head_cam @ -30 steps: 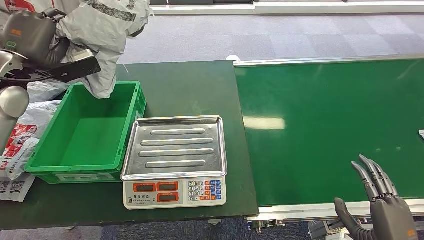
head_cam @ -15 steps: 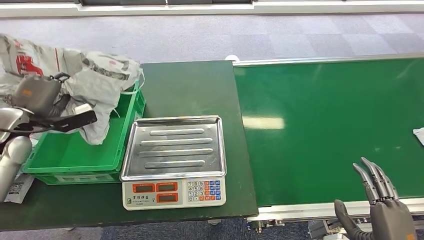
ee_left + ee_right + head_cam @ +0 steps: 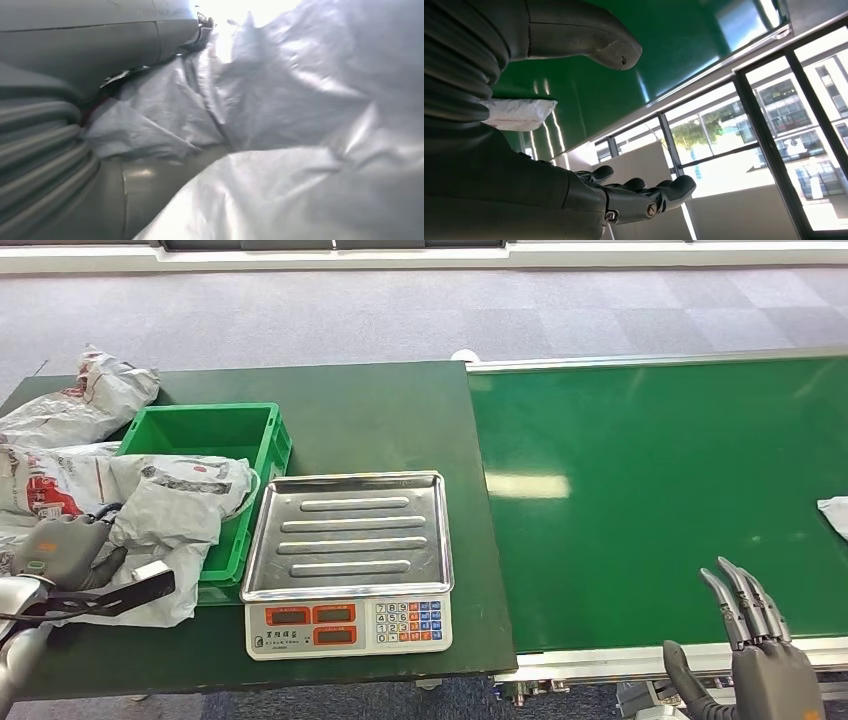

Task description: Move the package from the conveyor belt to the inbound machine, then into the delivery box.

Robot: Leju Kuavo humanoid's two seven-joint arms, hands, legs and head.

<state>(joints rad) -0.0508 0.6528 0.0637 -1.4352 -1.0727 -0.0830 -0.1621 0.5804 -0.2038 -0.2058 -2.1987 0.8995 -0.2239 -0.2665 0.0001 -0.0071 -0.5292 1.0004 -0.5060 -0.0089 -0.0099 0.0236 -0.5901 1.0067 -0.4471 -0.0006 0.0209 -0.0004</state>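
My left hand (image 3: pixel 62 553) is letting go of a crumpled grey package (image 3: pixel 172 502) low at the near left corner of the green delivery box (image 3: pixel 215 422); the bag drapes over the box's near wall and onto the table. In the left wrist view the grey package (image 3: pixel 300 125) lies tight against the thumb (image 3: pixel 90 35). The scale (image 3: pixel 348 540) with its steel tray stands bare beside the box. My right hand (image 3: pixel 755 635) is open over the near edge of the green conveyor belt (image 3: pixel 650 480), holding nothing. A white package (image 3: pixel 835 515) lies at the belt's right edge, and the white package (image 3: pixel 516 114) shows beyond my right hand (image 3: pixel 624 200).
Other grey bags lie on the dark table left of the box, one at the back (image 3: pixel 90 400) and one with red print (image 3: pixel 40 485). The scale's keypad (image 3: pixel 400 622) faces the table's front edge. Grey carpet lies beyond the table.
My left arm has brought the grey package down from high above the box to its near left corner. A white package has slid further into sight at the belt's right edge. The right hand has barely moved.
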